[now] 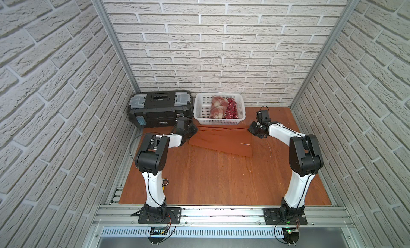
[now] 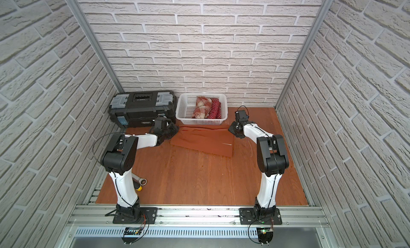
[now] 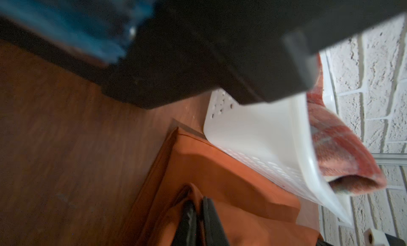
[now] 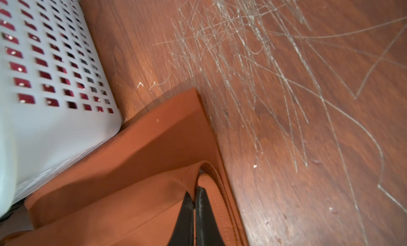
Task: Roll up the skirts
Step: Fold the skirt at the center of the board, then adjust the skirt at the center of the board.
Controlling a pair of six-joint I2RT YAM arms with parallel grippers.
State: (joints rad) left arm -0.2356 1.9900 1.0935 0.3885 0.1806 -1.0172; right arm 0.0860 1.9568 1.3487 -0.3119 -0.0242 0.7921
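Two things beside the left arm's base are half hidden from you: a metal wrench (image 2: pixel 142 181) and a yellow-tipped object (image 2: pixel 139 188), both cut off by the white link. Farther in, the rust-orange skirt (image 1: pixel 221 139) lies folded flat on the wooden table (image 1: pixel 221 184), its far edge right against the white basket (image 1: pixel 199 117). The right gripper (image 4: pixel 195 196) is clenched on a fold at that skirt's right corner. The left gripper (image 3: pixel 198 203) sits at the left corner with cloth bunched over its fingertips. That wrist view is blurred, so you cannot tell whether it pinches the cloth or stands loose. From above, both sets of fingers are hidden under their own wrists. Inside the basket the plaid skirt (image 1: pixel 218 107) and the polka-dot skirt (image 1: pixel 231 109) lie rolled side by side. A black toolbox (image 1: pixel 159 109) stands just left of the basket. Pale scratches (image 4: pixel 242 46) mark the wood near the right gripper. White brick-pattern walls (image 1: pixel 221 47) close three sides.
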